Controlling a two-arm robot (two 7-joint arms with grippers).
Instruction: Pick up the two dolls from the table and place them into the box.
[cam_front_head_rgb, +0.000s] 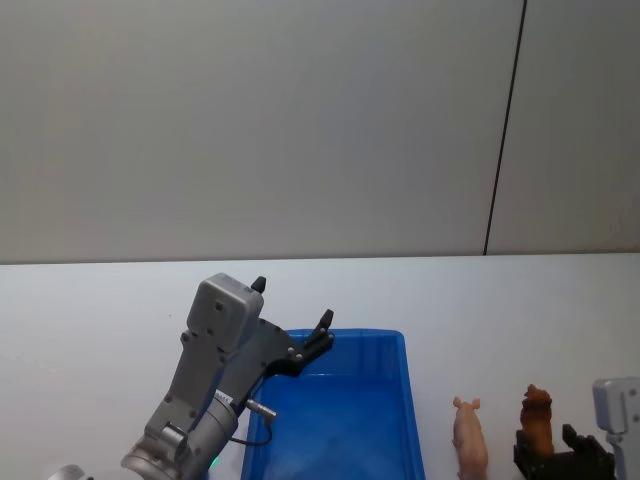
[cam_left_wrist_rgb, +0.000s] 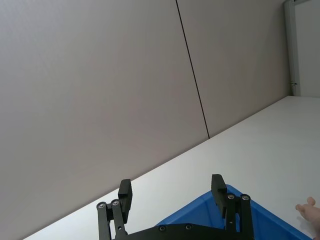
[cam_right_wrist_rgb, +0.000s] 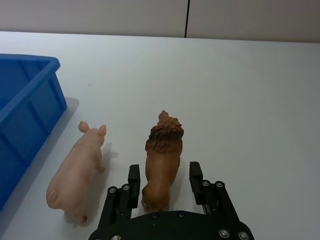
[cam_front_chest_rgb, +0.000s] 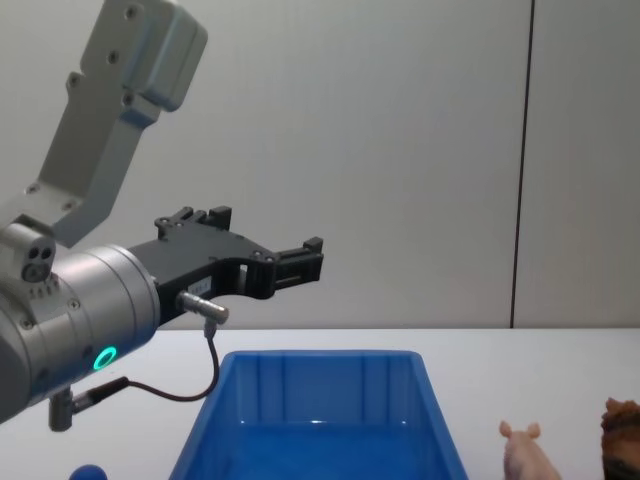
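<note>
The blue box (cam_front_head_rgb: 350, 334) sits on the white table (cam_front_head_rgb: 520, 300), just left of both dolls. The pale pink pig (cam_front_head_rgb: 469, 437) stands beside the box's right wall, and the brown lion (cam_front_head_rgb: 537, 416) stands right of the pig. My right gripper (cam_right_wrist_rgb: 164, 171) is open, low over the table, its fingers (cam_right_wrist_rgb: 133, 176) on either side of the lion's (cam_right_wrist_rgb: 162, 150) hind body; the pig (cam_right_wrist_rgb: 77, 167) lies beside it. My left gripper (cam_front_head_rgb: 292, 302) is open and empty, held in the air above the box's far left corner (cam_front_chest_rgb: 320, 356).
A small blue ball (cam_front_chest_rgb: 90, 472) lies on the table left of the box. A grey wall with a dark vertical seam (cam_front_head_rgb: 505, 130) rises behind the table. Bare tabletop stretches beyond the dolls (cam_right_wrist_rgb: 240, 90).
</note>
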